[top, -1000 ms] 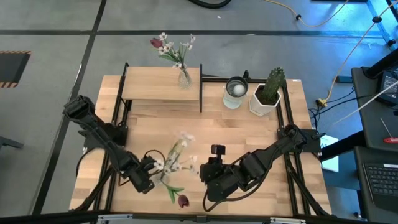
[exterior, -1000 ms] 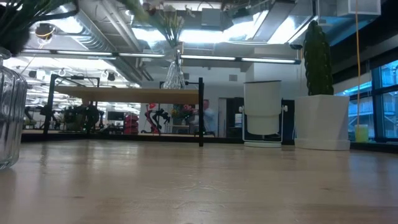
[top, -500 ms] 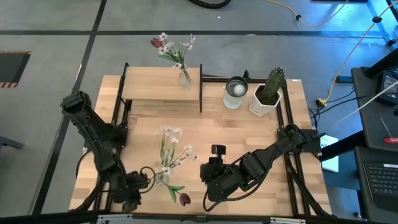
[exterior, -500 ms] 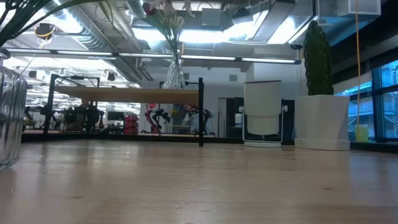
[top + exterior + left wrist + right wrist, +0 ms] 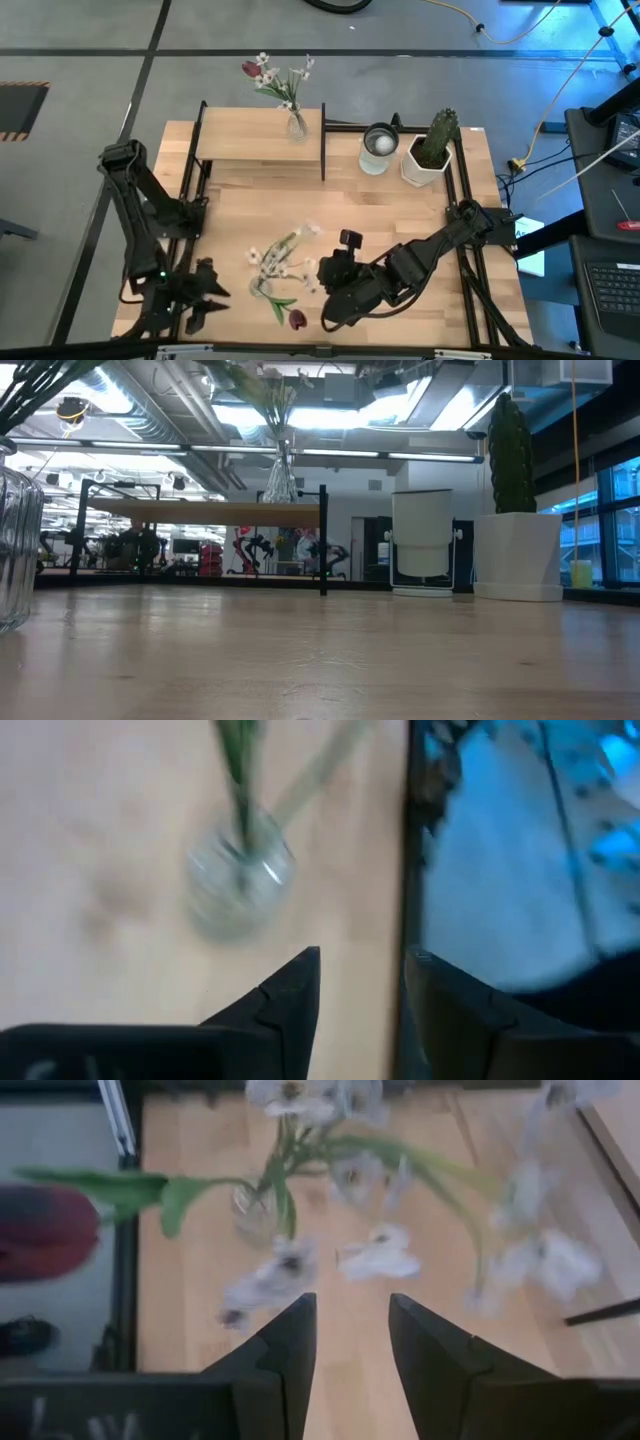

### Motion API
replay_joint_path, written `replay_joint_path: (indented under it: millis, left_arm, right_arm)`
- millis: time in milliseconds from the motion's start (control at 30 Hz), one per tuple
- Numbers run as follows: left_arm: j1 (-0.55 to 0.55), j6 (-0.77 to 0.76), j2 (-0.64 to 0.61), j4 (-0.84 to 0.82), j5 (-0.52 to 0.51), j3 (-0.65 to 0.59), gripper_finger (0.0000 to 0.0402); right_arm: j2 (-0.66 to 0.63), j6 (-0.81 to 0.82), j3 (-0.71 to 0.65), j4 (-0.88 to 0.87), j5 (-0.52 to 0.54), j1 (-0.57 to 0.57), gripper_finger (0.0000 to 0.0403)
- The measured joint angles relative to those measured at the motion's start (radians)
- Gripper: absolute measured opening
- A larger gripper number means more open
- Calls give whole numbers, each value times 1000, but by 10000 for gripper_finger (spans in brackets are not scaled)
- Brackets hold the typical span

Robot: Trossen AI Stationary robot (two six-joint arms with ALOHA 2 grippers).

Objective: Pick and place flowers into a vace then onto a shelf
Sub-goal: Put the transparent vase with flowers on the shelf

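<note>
A small glass vase (image 5: 262, 288) stands on its base on the wooden tabletop near the front edge. It holds the flowers (image 5: 282, 257): thin green stems with white blossoms and a dark red tulip head (image 5: 295, 321) that droops toward the near edge. My left gripper (image 5: 203, 292) is open and empty, left of the vase, which shows ahead of it in the left wrist view (image 5: 238, 880). My right gripper (image 5: 325, 292) is open and empty, right of the vase, facing the blossoms (image 5: 380, 1260). The shelf (image 5: 258, 133) at the far left carries a second vase with flowers (image 5: 295, 122).
A white cup (image 5: 378, 146) and a green cactus in a white pot (image 5: 432, 148) stand at the far right of the table. Black frame posts (image 5: 323, 142) edge the shelf. The vase's side shows at the low view's left edge (image 5: 15, 540).
My left gripper has drawn back from the vase toward the table's left and near edges, and its arm has folded back. The vase has stayed standing. Its flowers have swayed, and the blossoms now lean toward the right.
</note>
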Motion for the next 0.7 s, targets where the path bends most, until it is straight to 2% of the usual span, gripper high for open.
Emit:
replay_joint_path:
  millis: [67,133,333,467,700]
  left_arm:
    - [-22,1,11,-52,-115,0,146]
    - [-34,9,25,-101,-183,0,151]
    - [-22,150,91,-88,-198,0,168]
    - [-11,186,111,-93,-231,0,175]
    - [16,204,111,-96,-206,0,174]
  right_arm:
    - [0,1,0,28,0,0,130]
    - [0,1,0,61,0,0,130]
    - [0,13,0,111,0,0,130]
    - [0,70,0,113,0,0,130]
    - [0,99,0,124,-1,0,130]
